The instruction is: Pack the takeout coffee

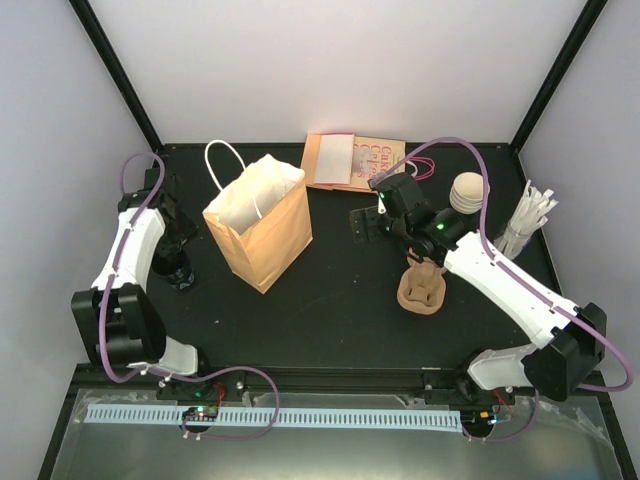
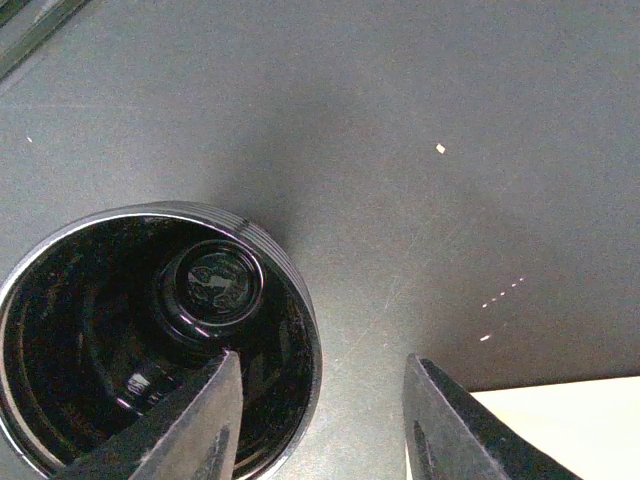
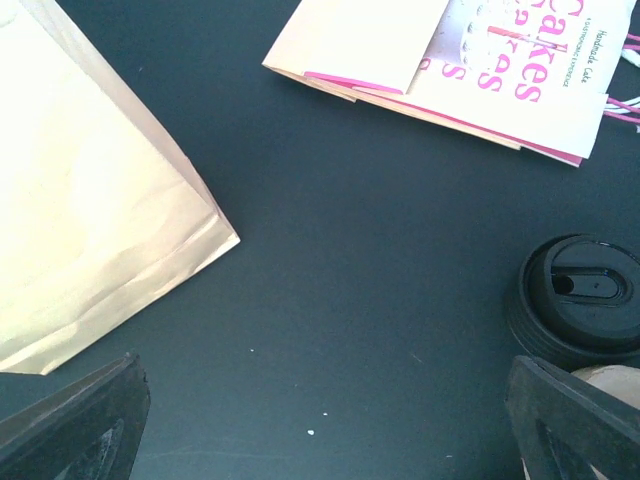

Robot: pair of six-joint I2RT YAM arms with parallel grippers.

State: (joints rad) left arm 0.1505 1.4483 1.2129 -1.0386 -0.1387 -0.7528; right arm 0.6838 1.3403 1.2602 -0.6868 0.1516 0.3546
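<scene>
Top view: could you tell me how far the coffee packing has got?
Done: nothing; no cup shows in the open bag. In hand: the left gripper straddles the rim of a black cup, jaws apart. Left: grip it, lift it, bag it. Right gripper hangs open.

an open black cup (image 2: 90, 330) stands upright on the left part of a dark table (image 2: 450, 120), seen from almost straight above. its mouth is round, with fine ridges running round the outside of the rim. the inside looks glossy black, with a small round disc at the bottom. well apart, on the right part of the table, a round black plastic lid (image 3: 585, 290) sits level, top side up, with a small sip opening in a sunken panel. a ribbed black side shows below it; whether that is a second cup cannot be told.
</scene>
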